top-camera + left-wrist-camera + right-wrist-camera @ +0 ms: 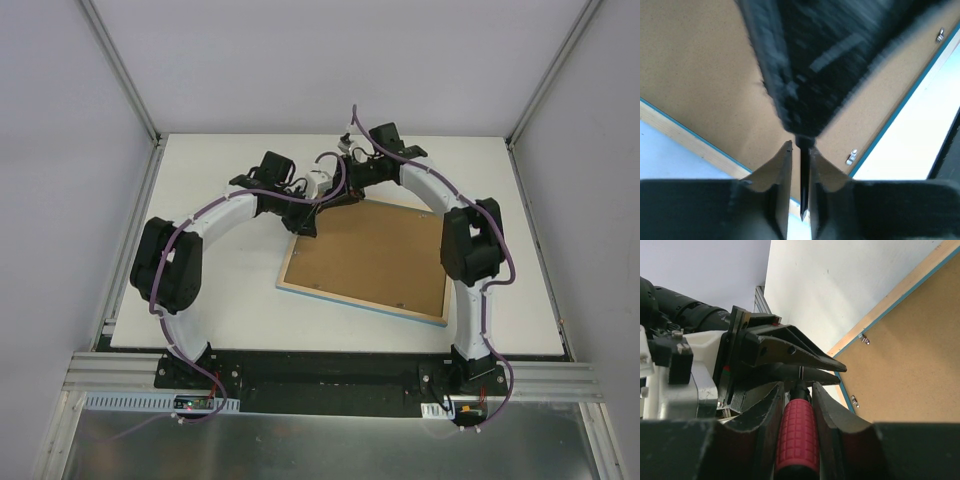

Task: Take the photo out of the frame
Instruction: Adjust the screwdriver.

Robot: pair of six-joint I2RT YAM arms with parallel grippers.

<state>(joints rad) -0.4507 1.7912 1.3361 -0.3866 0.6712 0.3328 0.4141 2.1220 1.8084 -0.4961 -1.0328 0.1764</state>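
Observation:
The frame (360,303) lies face down on the table, its pale wood rim (685,137) and light-blue edge showing around the brown backing board (370,255). The photo is hidden under that board. Both grippers meet over the frame's far left corner. My left gripper (800,146) is slightly open around the thin black shaft (803,185) of a screwdriver. My right gripper (799,387) is shut on its red ribbed handle (797,435). In the top view the left gripper (322,203) and right gripper (340,195) sit tip to tip.
Small metal tabs (854,401) (864,339) hold the backing board (910,355) in along the rim; another tab (852,157) shows in the left wrist view. The white table (220,300) stretches around the frame, with walls on three sides.

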